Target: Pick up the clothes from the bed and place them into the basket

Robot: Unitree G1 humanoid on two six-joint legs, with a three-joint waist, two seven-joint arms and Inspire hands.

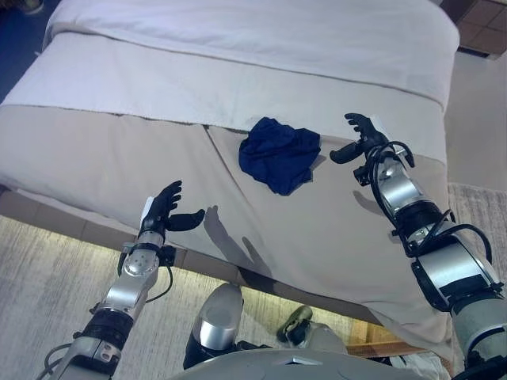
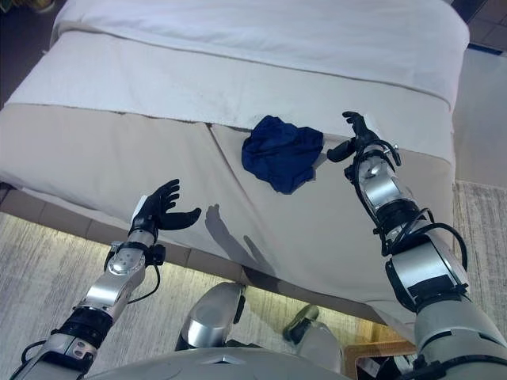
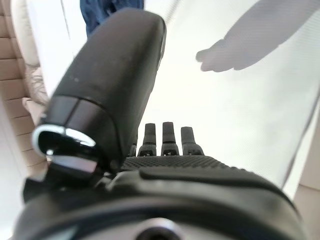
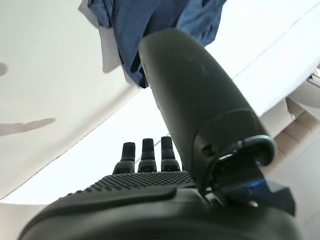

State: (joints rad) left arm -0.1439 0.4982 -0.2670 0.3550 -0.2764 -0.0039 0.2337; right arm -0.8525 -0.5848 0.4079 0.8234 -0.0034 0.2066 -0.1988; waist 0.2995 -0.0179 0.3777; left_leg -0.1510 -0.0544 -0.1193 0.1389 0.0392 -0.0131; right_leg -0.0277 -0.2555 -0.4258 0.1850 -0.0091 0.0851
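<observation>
A crumpled dark blue garment [image 1: 278,153] lies on the beige bed cover, near the middle right of the bed; it also shows in the right wrist view [image 4: 150,25]. My right hand [image 1: 360,138] hovers just to the right of it, open, thumb pointing toward the cloth, not touching it. My left hand [image 1: 165,208] is open and empty above the bed's near edge, well to the left of the garment. In its own wrist view my left hand [image 3: 165,137] has straight fingers.
The bed [image 1: 103,150] has a beige cover in front and white bedding [image 1: 253,39] behind. A pale rug [image 1: 47,285] lies on the floor before the bed. A wooden object [image 1: 380,348] shows at the bed's lower right corner.
</observation>
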